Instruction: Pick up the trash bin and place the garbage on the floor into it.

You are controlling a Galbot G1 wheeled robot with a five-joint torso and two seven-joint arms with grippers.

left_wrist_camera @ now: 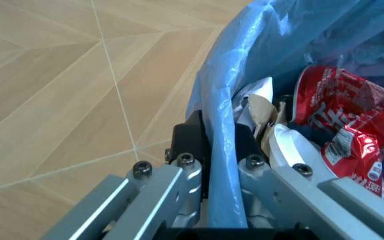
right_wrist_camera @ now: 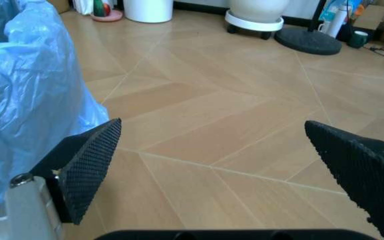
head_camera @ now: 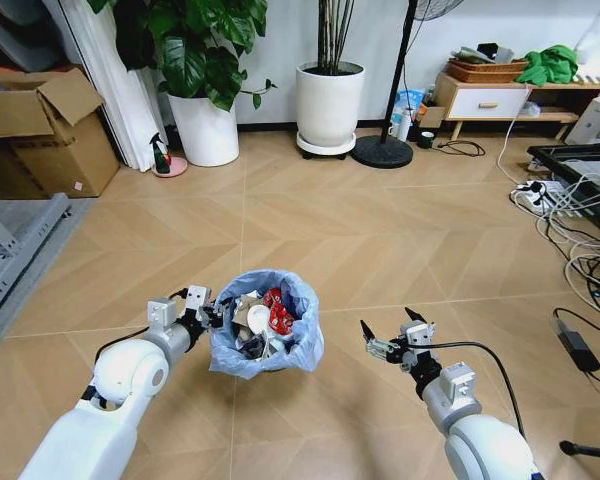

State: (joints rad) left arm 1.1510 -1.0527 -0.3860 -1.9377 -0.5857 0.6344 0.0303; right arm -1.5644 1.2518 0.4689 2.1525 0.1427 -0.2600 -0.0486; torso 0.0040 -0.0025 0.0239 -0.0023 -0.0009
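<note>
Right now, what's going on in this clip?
The left end effector is clamped on the rim of the trash bin, its fingers pinching the blue liner. The garbage, including a red wrapper, sits inside. The right end effector hangs open and empty beside the bin, above the floor.

trash bin dark body hidden under blue bag, garbage lower layers buried, right gripper pad cut off at right edge, cardboard box cropped upper left

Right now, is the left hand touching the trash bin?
Touching. The left wrist view shows the left hand clamped on the rim of the trash bin.
</note>
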